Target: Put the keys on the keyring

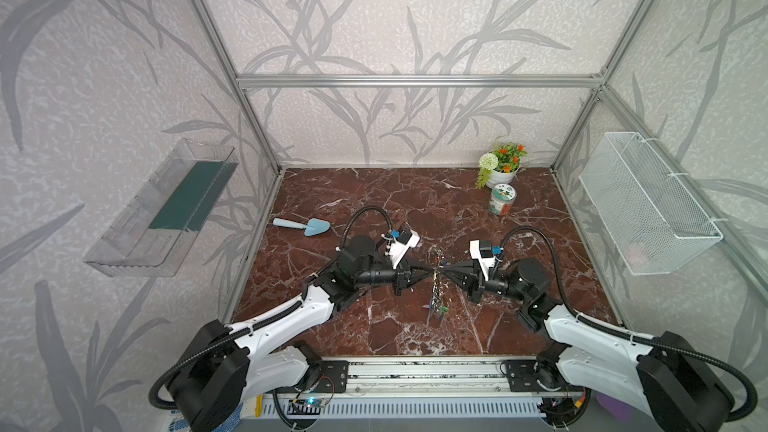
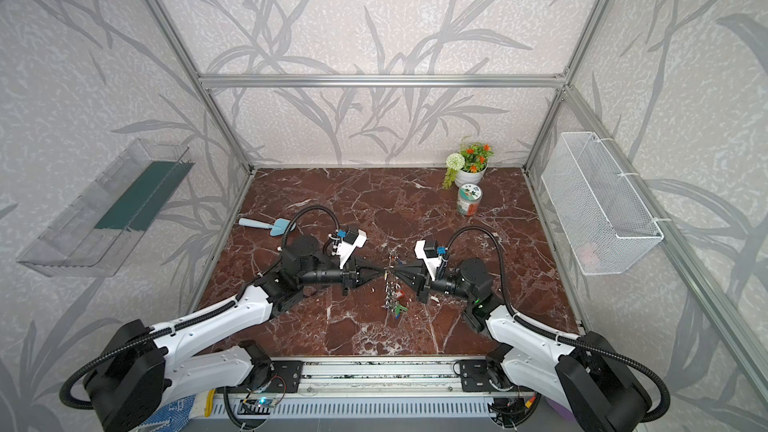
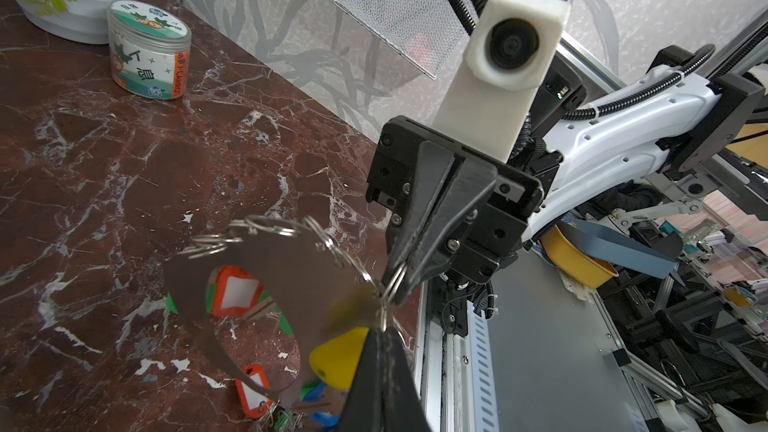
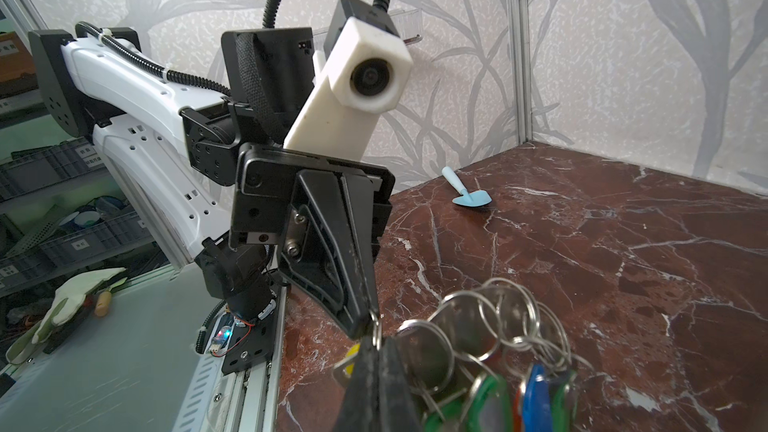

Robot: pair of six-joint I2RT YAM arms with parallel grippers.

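Note:
Both grippers meet tip to tip above the middle of the marble table. My left gripper (image 1: 432,273) (image 3: 380,328) is shut on a thin metal ring right beside the yellow tag (image 3: 336,363) of the keys. Facing it, my right gripper (image 1: 445,273) (image 4: 376,340) is shut on the wire of the keyring (image 3: 291,268) (image 4: 478,326). The keyring is lifted off the table, and its many small rings and red, green and blue tagged keys (image 1: 438,307) (image 2: 395,305) dangle below. In the right wrist view, a sliver of the yellow tag (image 4: 351,353) shows beside my shut jaws.
A light blue trowel (image 1: 303,225) lies at the left of the table. A printed jar (image 1: 502,199) and a flower pot (image 1: 503,172) stand at the back right. A wire basket (image 1: 648,205) hangs on the right wall, a clear shelf (image 1: 166,209) on the left wall.

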